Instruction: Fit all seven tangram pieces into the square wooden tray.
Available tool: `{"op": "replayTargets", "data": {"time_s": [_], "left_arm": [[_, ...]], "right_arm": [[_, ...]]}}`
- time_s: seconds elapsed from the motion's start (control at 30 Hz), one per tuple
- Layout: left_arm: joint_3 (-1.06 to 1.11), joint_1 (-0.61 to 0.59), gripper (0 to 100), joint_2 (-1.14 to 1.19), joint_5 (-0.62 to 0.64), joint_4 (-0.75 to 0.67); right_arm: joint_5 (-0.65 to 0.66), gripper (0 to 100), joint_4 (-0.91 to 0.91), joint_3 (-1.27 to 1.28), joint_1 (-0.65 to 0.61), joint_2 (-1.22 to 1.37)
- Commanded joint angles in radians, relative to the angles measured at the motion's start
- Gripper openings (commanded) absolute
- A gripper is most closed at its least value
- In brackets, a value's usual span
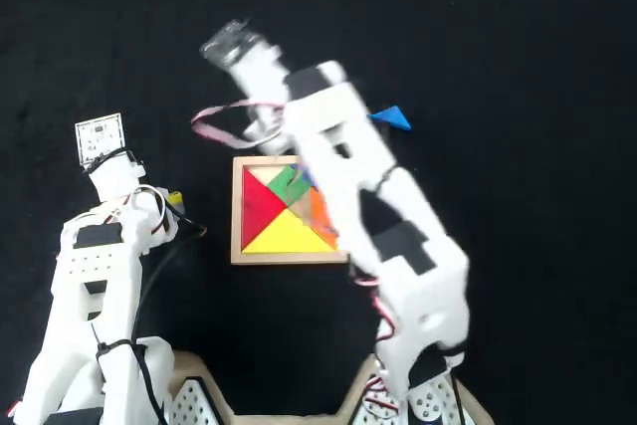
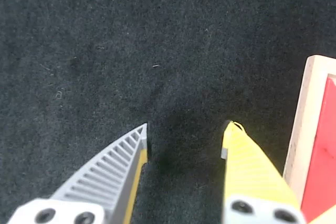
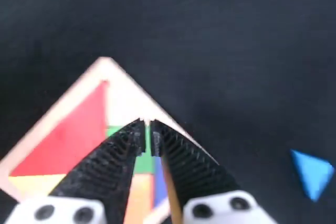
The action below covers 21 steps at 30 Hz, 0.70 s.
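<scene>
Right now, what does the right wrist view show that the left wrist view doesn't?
Right wrist view, not the left: the blue triangle lying loose on the black cloth outside the tray, the orange piece in the tray, and the right arm's jaws shut above a tray corner. Left wrist view, not the right: the left arm's jaws open over bare cloth beside the tray. Both: the wooden tray rim and the red piece in it.
</scene>
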Motion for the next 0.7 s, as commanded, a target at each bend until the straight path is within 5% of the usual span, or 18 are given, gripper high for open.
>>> {"op": "replayTargets", "data": {"time_s": [0.0, 0.3, 0.67], "left_arm": [[-0.007, 0.007, 23, -0.025, 0.002, -0.015], [-0.004, 0.008, 23, -0.025, 0.002, -0.015], [-0.001, 0.012, 23, -0.025, 0.002, -0.018]], "right_arm": [[-0.002, 1.1, 0.003, -0.010, 0.175, -0.093], [0.005, 1.1, -0.170, -0.105, 0.500, 0.102], [0.006, 1.1, 0.015, -0.852, 0.488, 0.625]]}}
